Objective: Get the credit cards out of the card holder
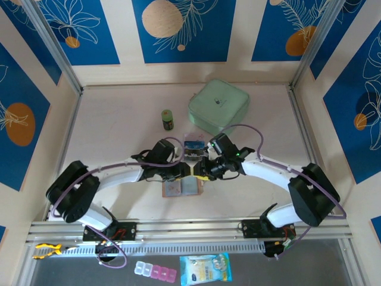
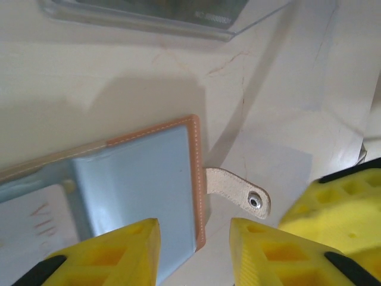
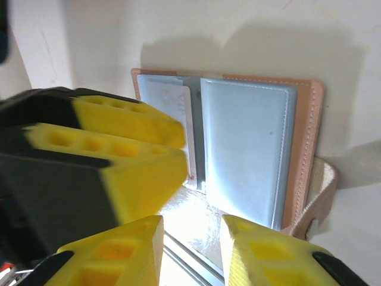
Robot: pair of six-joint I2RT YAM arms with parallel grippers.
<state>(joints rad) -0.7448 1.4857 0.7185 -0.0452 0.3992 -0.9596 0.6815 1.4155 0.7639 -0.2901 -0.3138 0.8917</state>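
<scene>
The card holder (image 1: 180,187) lies open and flat near the table's front, tan leather with grey see-through pockets (image 2: 137,179) and its snap tab (image 2: 241,190) sticking out. A pale card (image 3: 169,104) sits in one pocket. My left gripper (image 2: 195,250) hovers open over the holder's tab-side edge, and that edge runs between its yellow fingers without touching them. My right gripper (image 3: 191,250) is open just beside it, over glossy clear plastic, with nothing between its fingers. In the top view both grippers (image 1: 189,173) (image 1: 205,170) meet just behind the holder.
A clear plastic box (image 1: 193,145) with a dark blue card in it lies just behind the grippers. Farther back are a mint-green zip case (image 1: 218,107) and a small green bottle (image 1: 168,120). A pill organiser (image 1: 156,271) and a sachet (image 1: 205,268) lie below the rail.
</scene>
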